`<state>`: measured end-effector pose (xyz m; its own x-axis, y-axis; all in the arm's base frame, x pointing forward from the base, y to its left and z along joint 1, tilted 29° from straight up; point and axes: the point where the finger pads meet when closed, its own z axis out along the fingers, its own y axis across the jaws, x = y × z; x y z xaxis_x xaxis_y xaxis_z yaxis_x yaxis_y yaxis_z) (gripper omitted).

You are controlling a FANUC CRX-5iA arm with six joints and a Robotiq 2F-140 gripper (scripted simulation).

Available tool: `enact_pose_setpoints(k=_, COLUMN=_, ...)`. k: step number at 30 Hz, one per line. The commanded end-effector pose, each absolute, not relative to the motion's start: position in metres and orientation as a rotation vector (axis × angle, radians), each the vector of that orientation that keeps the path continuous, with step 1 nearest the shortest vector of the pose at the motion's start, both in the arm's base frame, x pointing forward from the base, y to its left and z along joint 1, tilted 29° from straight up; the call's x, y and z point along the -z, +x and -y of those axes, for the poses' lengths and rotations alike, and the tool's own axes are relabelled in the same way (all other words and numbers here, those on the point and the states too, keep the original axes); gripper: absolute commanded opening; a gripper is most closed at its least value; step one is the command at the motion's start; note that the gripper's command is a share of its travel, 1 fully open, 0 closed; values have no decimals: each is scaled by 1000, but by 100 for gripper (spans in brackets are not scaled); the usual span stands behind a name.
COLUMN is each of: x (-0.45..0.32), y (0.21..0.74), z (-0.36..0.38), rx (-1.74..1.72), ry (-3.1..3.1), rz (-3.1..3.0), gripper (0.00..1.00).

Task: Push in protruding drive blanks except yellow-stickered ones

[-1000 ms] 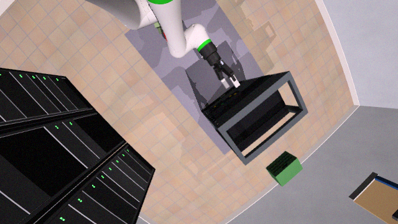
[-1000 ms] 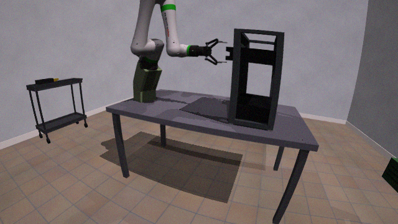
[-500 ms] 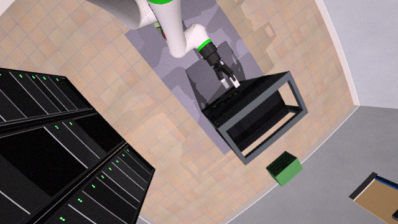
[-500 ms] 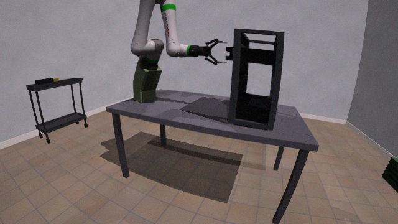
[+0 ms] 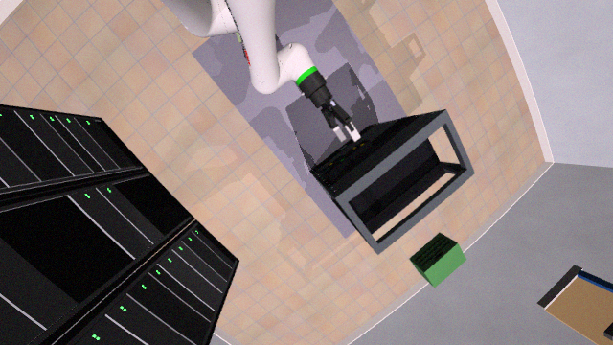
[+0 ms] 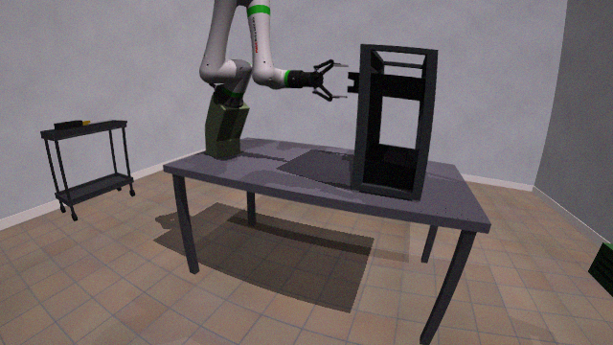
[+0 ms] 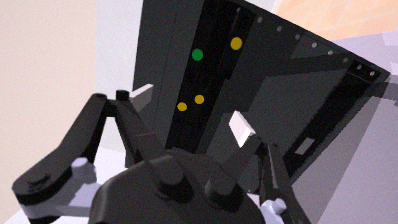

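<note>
The dark open-frame rack stands upright on the grey table, on the right side of a darker mat. One drive blank sticks out of the rack's front near the top. My gripper is open and empty, level with that blank and a short way in front of it, not touching. In the wrist view the gripper faces the rack front, where dark blanks carry a green dot and yellow dots. From above, the gripper is at the rack's front edge.
My arm's base stands on the table's far left corner. A black cart stands by the left wall. A green crate lies on the floor beyond the rack. Tall server cabinets stand further off.
</note>
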<state>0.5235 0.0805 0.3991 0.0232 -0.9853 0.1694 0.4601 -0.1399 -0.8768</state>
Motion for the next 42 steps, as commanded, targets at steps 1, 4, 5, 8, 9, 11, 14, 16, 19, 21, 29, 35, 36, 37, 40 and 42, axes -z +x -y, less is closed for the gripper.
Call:
enact_pose_setpoints(k=1, x=-401, y=525, z=-61, rx=1461, ry=-989, rz=-725, gripper=100)
enact_pose_setpoints(k=4, x=-402, y=527, z=-43, rx=1461, ry=-989, rz=-725, gripper=100)
enact_pose_setpoints(k=5, x=-402, y=527, z=-38, rx=1461, ry=-989, rz=-725, gripper=100)
enact_pose_setpoints(k=8, x=-403, y=529, z=-24, rx=1461, ry=-989, rz=-725, gripper=100)
enact_pose_setpoints(k=9, x=-403, y=529, z=-20, rx=1461, ry=-989, rz=-725, gripper=100)
enact_pose_setpoints(k=11, x=-403, y=529, z=-15, rx=1461, ry=-989, rz=-725, gripper=100)
enact_pose_setpoints(k=14, x=-403, y=529, z=-13, rx=1461, ry=-989, rz=-725, gripper=100)
enact_pose_setpoints(k=16, x=-403, y=530, z=-11, rx=1461, ry=-989, rz=-725, gripper=100)
enact_pose_setpoints(k=19, x=-403, y=530, z=-11, rx=1461, ry=-989, rz=-725, gripper=100)
enact_pose_setpoints(k=21, x=-403, y=530, z=-11, rx=1461, ry=-989, rz=-725, gripper=100)
enact_pose_setpoints(k=29, x=-403, y=530, z=-11, rx=1461, ry=-989, rz=-725, gripper=100)
enact_pose_setpoints(k=35, x=-403, y=530, z=-11, rx=1461, ry=-989, rz=-725, gripper=100)
enact_pose_setpoints(k=36, x=-403, y=530, z=-11, rx=1461, ry=-989, rz=-725, gripper=100)
enact_pose_setpoints(k=37, x=-403, y=530, z=-11, rx=1461, ry=-989, rz=-725, gripper=100)
enact_pose_setpoints(k=40, x=-403, y=530, z=-11, rx=1461, ry=-989, rz=-725, gripper=100)
enact_pose_setpoints(k=42, x=-403, y=530, z=-11, rx=1461, ry=-989, rz=-725, gripper=100)
